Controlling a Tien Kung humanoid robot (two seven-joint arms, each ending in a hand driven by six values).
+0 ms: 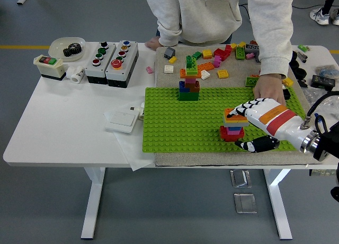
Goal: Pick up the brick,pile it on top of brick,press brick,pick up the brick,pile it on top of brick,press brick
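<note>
Bricks are the business: a short stack (232, 129) stands on the green baseplate (175, 122) near its front right, red at the bottom with blue and pink above, and an orange brick (233, 114) sits at its top under the right hand (254, 116). The fingers (239, 110) curl over that orange brick from the far side while the thumb (254, 144) lies low on the plate beside the stack, so the hand looks pressed on the brick, not closed around it, though whether the studs have seated cannot be told from here. If the brick is slightly askew when pressed, I judge it would jam on one edge and tip, or lever the stack off the plate. Pressing off-centre could topple the whole column toward the thumb. Lifting off too soon could drag the brick back up with the fingers. A person's hand (270, 88) rests on the mat (296, 103) just behind the robot's wrist, among loose bricks (222, 55); a lift or swing backward could strike it. A taller stack (189, 82) stands well apart at the plate's far edge, out of harm. The left arm is not visible.
</note>
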